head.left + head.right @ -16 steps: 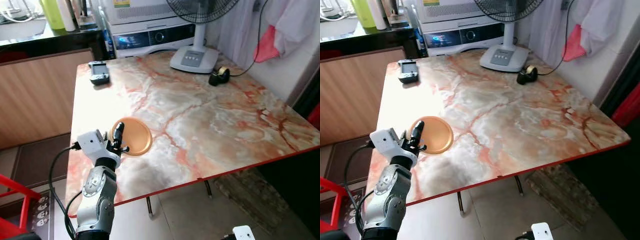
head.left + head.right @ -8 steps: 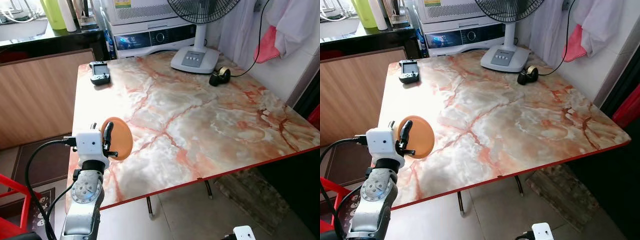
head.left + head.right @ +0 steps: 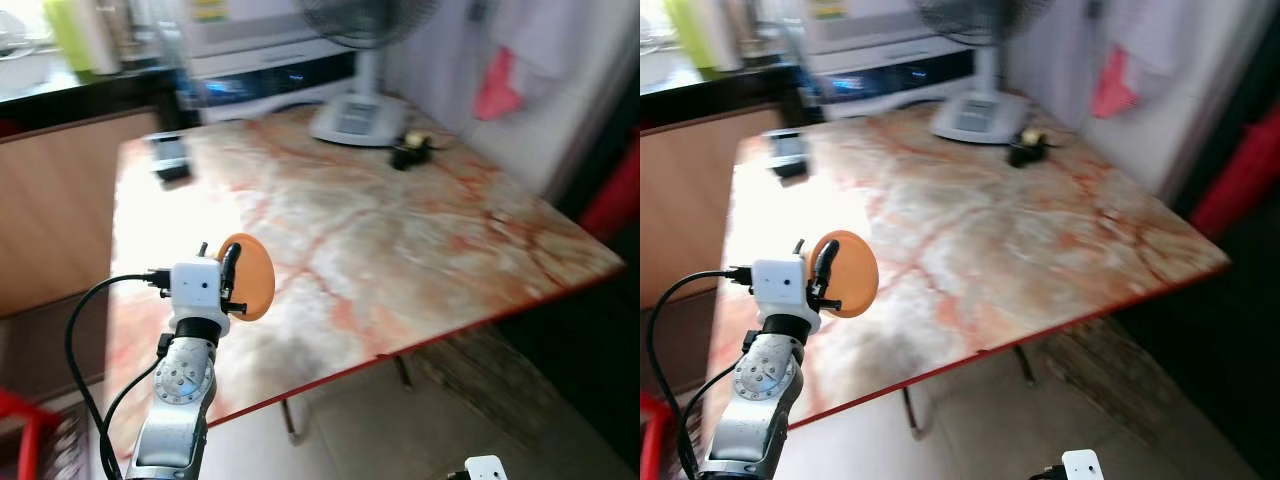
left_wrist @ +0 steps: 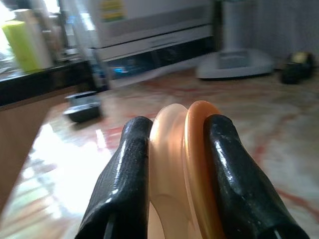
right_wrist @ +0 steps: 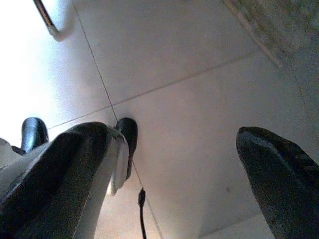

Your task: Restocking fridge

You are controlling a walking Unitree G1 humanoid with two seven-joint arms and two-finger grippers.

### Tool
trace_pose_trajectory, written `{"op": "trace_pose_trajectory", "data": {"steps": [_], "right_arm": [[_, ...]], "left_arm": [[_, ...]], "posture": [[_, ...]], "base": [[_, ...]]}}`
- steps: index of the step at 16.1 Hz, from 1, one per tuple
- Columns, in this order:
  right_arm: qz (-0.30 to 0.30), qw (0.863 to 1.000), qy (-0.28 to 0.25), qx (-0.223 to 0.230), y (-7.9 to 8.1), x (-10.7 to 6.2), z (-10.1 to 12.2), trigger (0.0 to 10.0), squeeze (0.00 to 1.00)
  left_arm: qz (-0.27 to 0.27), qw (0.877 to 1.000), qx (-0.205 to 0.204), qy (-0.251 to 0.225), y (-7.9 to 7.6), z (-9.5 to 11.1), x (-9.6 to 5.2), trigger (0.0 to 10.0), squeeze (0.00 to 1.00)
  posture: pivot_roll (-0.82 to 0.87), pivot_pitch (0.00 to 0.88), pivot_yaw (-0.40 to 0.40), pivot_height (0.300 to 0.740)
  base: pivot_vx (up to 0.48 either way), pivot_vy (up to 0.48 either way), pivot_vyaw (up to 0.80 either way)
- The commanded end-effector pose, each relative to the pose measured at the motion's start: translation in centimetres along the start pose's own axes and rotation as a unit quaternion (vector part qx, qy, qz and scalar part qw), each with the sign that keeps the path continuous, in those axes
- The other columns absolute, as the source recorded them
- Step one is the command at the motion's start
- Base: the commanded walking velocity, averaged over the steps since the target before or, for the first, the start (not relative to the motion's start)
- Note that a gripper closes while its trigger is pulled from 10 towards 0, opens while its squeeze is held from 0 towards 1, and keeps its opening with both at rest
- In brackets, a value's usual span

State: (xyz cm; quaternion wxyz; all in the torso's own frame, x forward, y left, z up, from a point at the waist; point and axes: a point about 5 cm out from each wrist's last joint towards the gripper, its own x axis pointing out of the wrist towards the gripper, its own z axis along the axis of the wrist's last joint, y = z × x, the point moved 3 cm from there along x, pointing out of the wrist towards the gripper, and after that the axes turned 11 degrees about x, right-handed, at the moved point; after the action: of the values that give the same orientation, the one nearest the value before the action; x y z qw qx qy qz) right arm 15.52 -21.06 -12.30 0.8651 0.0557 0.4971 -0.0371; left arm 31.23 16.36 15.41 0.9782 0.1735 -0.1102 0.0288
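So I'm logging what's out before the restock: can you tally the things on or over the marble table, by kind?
Round tub with an orange lid, held in the left gripper: 1
Fan base: 1
Tape dispenser: 1
Handheld controller: 1
Total: 4

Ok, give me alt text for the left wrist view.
The left gripper has its two black jaws clamped on a round tub with an orange lid, held on its side above a marbled table. Behind, blurred, stand a fan base, a dark handheld device and a white appliance.
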Motion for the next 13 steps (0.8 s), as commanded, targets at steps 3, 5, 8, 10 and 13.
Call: {"op": "trace_pose_trajectory", "data": {"steps": [3,5,8,10,13], "right_arm": [[0.006,1.000,0.007,0.012,1.1,0.1,-0.8,10.0,0.00],[0.008,1.000,0.007,0.018,1.5,0.1,-0.9,10.0,0.00],[0.005,1.000,0.007,0.024,1.9,0.2,-1.0,10.0,0.00],[0.006,1.000,0.008,0.023,2.0,0.2,-1.0,10.0,0.00],[0.001,1.000,0.009,0.020,2.0,0.2,-0.9,10.0,0.00]], "left_arm": [[-0.018,1.000,0.010,-0.008,-0.1,0.4,0.1,10.0,0.00],[-0.026,1.000,0.015,-0.010,-0.2,0.5,0.3,10.0,0.00],[-0.031,0.999,0.019,-0.015,-0.5,0.9,0.8,10.0,0.00],[-0.030,0.999,0.023,-0.016,-0.6,0.9,1.1,10.0,0.00],[-0.023,0.999,0.018,-0.015,-0.8,1.0,1.2,10.0,0.00]], "posture": [[0.00,0.000,0.092,0.740],[0.00,0.000,0.105,0.740],[-0.01,0.000,0.114,0.740],[-0.04,0.000,0.099,0.740],[-0.05,0.000,0.075,0.740]], "base": [[0.000,0.000,-0.80],[0.000,0.000,-0.80],[0.000,0.000,-0.80],[0.000,0.000,-0.80],[0.000,0.000,-0.80]]}}
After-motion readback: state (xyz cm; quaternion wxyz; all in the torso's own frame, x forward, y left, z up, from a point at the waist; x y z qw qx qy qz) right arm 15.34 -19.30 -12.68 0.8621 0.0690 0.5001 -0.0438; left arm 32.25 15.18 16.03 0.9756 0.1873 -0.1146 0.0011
